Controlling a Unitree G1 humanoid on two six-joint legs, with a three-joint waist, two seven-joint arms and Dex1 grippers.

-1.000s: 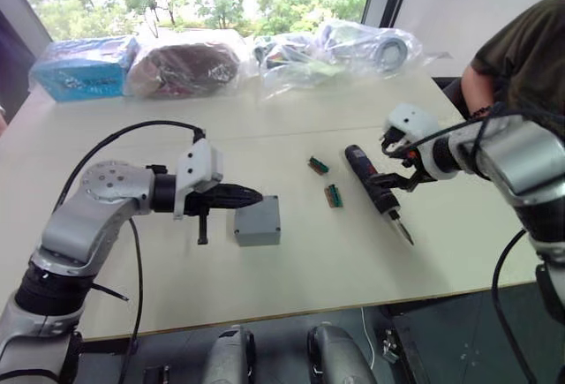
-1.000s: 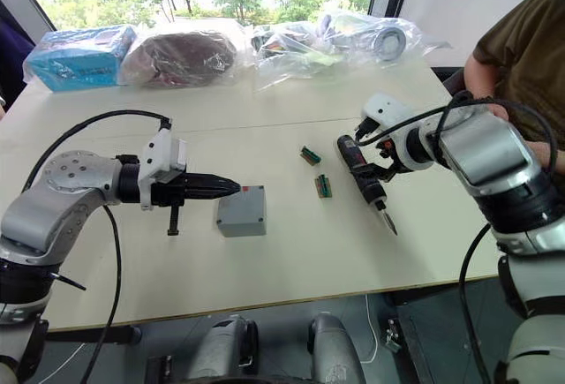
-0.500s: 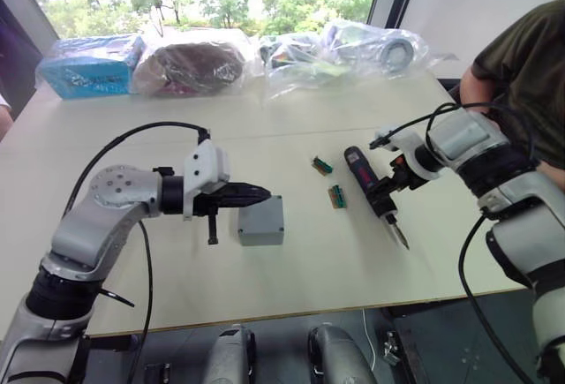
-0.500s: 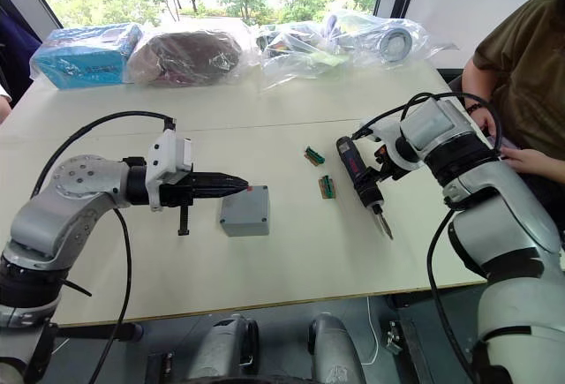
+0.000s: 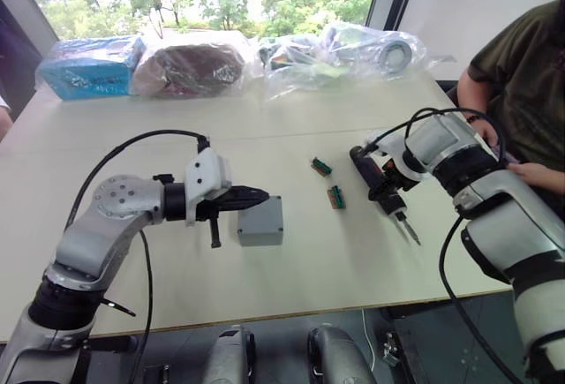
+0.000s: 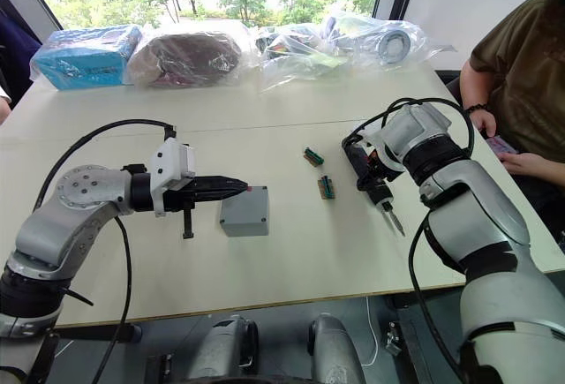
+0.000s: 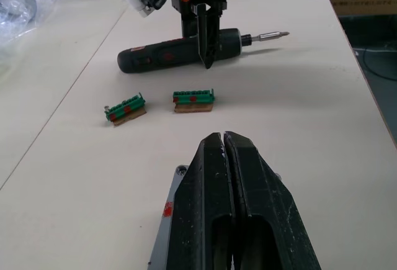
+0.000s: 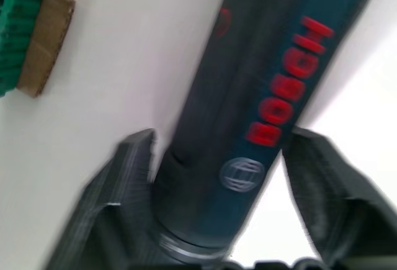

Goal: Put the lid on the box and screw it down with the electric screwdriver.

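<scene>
Lying on the pale desk (image 5: 291, 287), the electric screwdriver (image 5: 378, 188) has its metal bit aimed toward the near edge. The right pincer (image 8: 217, 220) straddles the black barrel, fingers spread on either side, not clamped. The left pincer (image 7: 224, 158) is closed and empty, its tips just over the grey box (image 5: 260, 221) sitting mid-desk. 2 green-and-red blocks (image 5: 327, 181) lie between box and screwdriver.

I see a pale surface (image 5: 291, 287) carrying the box (image 5: 260, 221), the electric screwdriver (image 5: 378, 188), two green blocks (image 5: 334, 196), and plastic-wrapped bundles (image 5: 190, 66) along the far edge.
</scene>
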